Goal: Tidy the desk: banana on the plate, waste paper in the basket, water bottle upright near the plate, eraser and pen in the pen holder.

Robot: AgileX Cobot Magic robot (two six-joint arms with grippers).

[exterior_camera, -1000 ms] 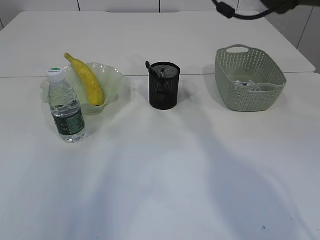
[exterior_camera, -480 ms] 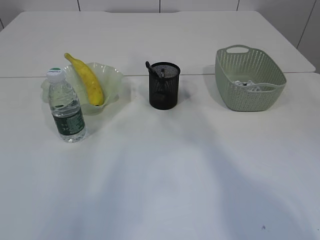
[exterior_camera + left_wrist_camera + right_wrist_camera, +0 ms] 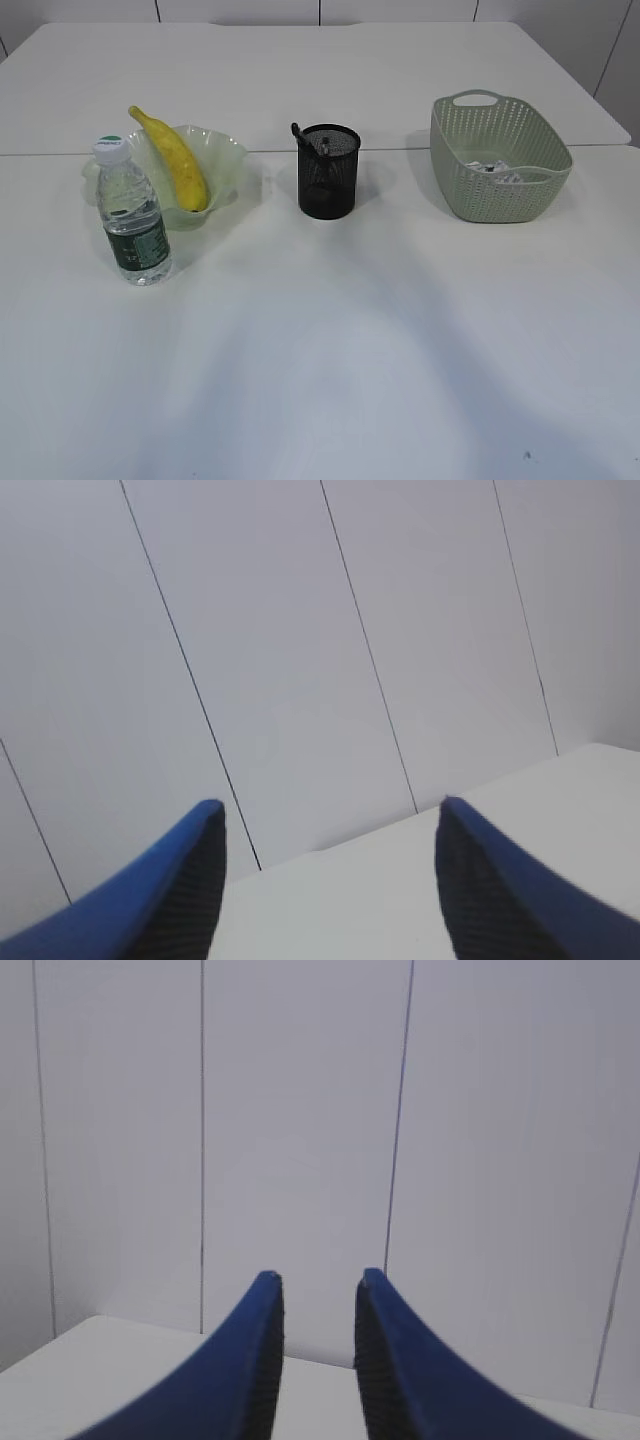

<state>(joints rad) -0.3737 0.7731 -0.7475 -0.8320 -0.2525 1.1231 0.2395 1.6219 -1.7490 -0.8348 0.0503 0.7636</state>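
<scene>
Gone from the top right corner of the outside view is the dark arm that showed a second ago, and nothing on the table has moved. Take the pen holder as the middle of a clock. At 9 o'clock sits the plate with the banana lying in it. At about 8 o'clock the bottle stands straight up, just beside the plate, with its cap on. At 3 o'clock, well apart, is the basket, and white paper lies inside it. A pen sticks up out of the holder, leaning to 10 o'clock. I cannot see the eraser. The left gripper has its blue fingers spread wide with nothing between them, and it faces a white wall. The right gripper has its fingers near each other with a small gap, and nothing is in the gap
</scene>
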